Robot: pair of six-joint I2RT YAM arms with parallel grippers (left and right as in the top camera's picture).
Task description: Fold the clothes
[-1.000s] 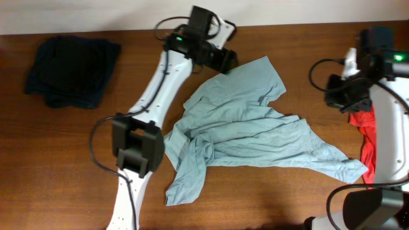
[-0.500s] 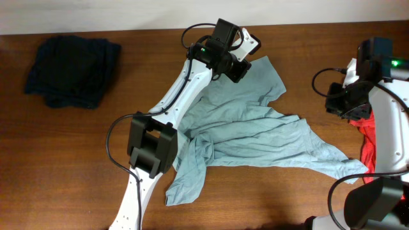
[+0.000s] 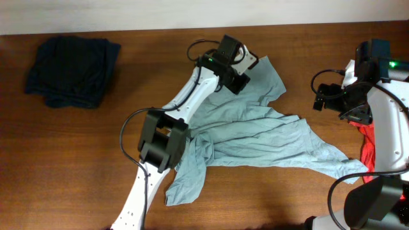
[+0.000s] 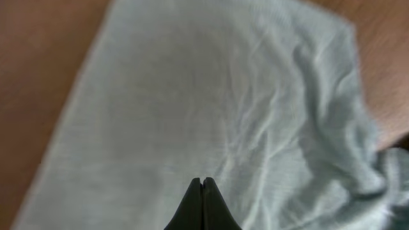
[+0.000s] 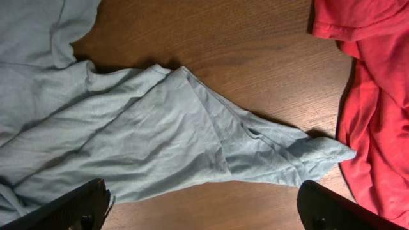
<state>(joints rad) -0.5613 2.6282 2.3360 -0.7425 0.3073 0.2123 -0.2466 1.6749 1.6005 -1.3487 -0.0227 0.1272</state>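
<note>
Sprawled rumpled across the middle of the surface (image 3: 64, 166): pale grey-teal T-shirt (image 3: 255, 131), pointed corner toward 4 o'clock. Well apart at 10 o'clock, a heaped dark navy garment (image 3: 70, 61); at 3 o'clock near that corner, a red shirt (image 5: 377, 96). Left claw (image 4: 203, 186) pinched fully shut at the T-shirt's 12 o'clock edge, grip on cloth unclear; right claw (image 5: 201, 198) spread wide over the corner, holding nothing.

- Left arm (image 3: 185, 102): white tube links with black joint housings, the largest a boxy black block (image 3: 161, 137) midway along.
- Thin black cables (image 3: 128, 124) loop out beside its joints.
- A small green light (image 3: 210, 60) shows on its black wrist housing.
- Left hand (image 4: 203, 188): two black fingers that taper to thin points.
- Right arm (image 3: 391, 121): white shells, black joints, a green light, and a looping black cable.
- Right hand (image 5: 204, 207): matte black fingers with rounded ends.
</note>
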